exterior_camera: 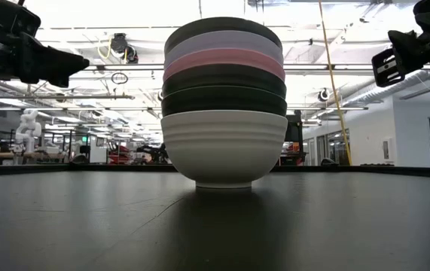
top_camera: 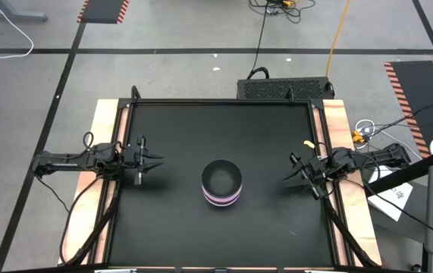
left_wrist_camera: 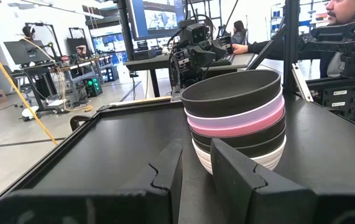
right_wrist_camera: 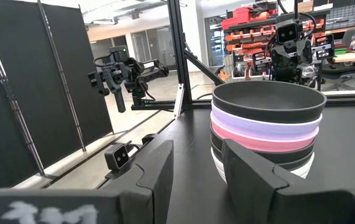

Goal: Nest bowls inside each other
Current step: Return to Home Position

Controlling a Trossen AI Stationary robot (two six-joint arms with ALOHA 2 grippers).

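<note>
1. Fingers (left_wrist_camera: 165, 171) of the left gripper (top_camera: 146, 159) are standing spread with nothing between them, hovering near the left edge of the black table (top_camera: 201, 121). The right gripper (top_camera: 301, 173) is hanging likewise spread and empty near the right edge.
2. Six bowls (top_camera: 222, 182) are sitting nested in one stack at the table's middle: white at the bottom, then two black, pink, lavender, and black on top.
3. They are looking light, stiff and smooth, so pinching over the top rim is probably suiting best. A sideways nudge is likely risking a tilt.
4. Open tabletop is lying all around the stack, with both grippers well apart from it. A dark frame (top_camera: 224, 101) is bordering the table.
</note>
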